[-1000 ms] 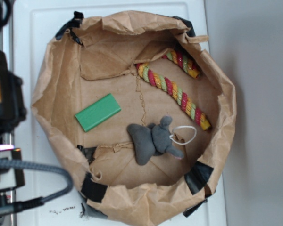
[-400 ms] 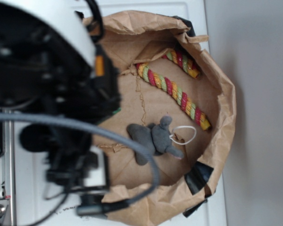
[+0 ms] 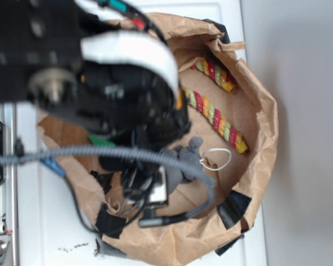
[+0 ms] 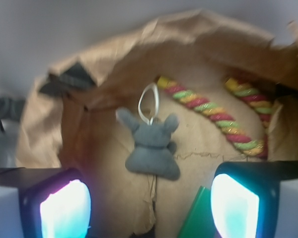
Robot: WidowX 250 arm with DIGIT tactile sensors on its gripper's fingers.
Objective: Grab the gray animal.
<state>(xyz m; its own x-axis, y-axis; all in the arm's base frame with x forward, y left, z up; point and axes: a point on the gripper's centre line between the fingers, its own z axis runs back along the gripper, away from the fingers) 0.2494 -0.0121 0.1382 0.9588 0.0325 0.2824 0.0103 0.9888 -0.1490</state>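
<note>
Over the bag: the gripper hangs in the air above the brown paper bag.
Gripper: its two fingers stand wide apart, with nothing between them.
Toy: the gray toy lies flat on the bag floor, in front of the gap between the fingers and not touching them.
String: a thin white loop sits at the toy's far end.
Block: a green block lies just beside the right finger, near the toy.
Rope: a red, yellow and green rope lies farther back, apart from the toy.
What could go wrong: I think the right finger could land on the green block if the gripper goes straight down. The fingers might also pinch only the string or a thin ear, and then the soft toy could slip out.
Hard to see: from the outside view the arm covers part of the toy and nearly all of the block. The wrist view is blurry, so the toy's small parts are hard to make out.
</note>
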